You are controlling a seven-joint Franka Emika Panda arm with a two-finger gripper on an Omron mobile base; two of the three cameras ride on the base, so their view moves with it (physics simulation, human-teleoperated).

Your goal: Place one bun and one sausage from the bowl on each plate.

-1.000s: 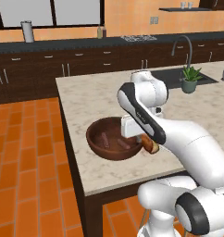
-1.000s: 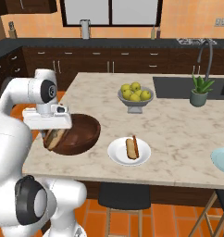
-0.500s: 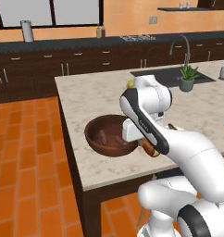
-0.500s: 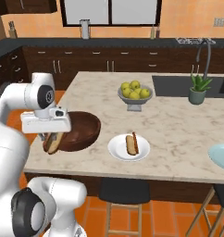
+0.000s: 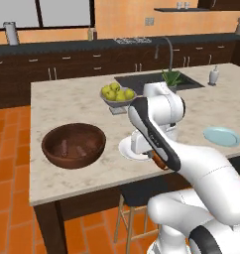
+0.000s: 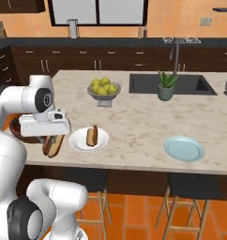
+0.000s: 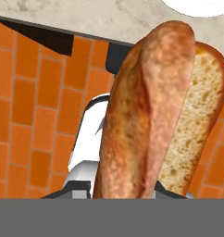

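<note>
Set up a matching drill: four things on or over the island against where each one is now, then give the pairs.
1. bun
2. white plate
3. blue plate
4. fruit bowl

A. bare, nearest the right end of the island
B. by the sink, holding yellow-green fruit
C. clamped in the gripper
D. carrying the other bun

Pairs: 1-C, 2-D, 3-A, 4-B
</note>
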